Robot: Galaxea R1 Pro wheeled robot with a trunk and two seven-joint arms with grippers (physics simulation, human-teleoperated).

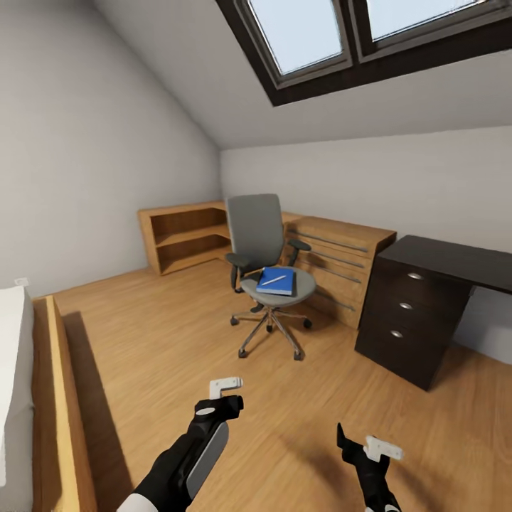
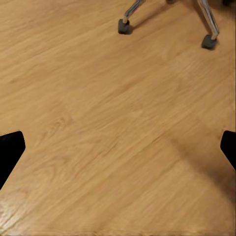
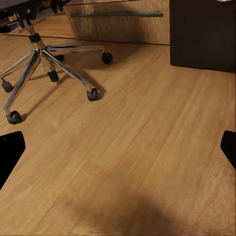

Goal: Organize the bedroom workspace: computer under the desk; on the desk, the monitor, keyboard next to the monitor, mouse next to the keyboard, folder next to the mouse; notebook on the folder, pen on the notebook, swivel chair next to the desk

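The grey swivel chair [image 1: 264, 263] stands mid-room on the wood floor, facing me. On its seat lies the blue folder [image 1: 276, 281], with the slim white pen [image 1: 274, 279] lying on top. The black desk [image 1: 455, 257] with its drawer unit stands to the right of the chair. Both arms hang low in front of me, well short of the chair. My left gripper [image 1: 222, 397] [image 2: 118, 152] and my right gripper [image 1: 364, 446] [image 3: 118, 152] are open and hold nothing. The chair's metal base [image 3: 44, 59] and castors [image 2: 124, 25] are some way ahead of the grippers. The computer, monitor, keyboard, mouse and notebook are out of view.
A low light-wood shelf unit [image 1: 183, 238] and a slatted wooden cabinet [image 1: 343, 264] line the back wall behind the chair. A bed with a wooden side rail [image 1: 62, 398] runs along the left. Dark-framed skylights [image 1: 334, 35] sit in the sloped ceiling. The desk's dark drawer block [image 3: 201, 34] stands ahead of the right arm.
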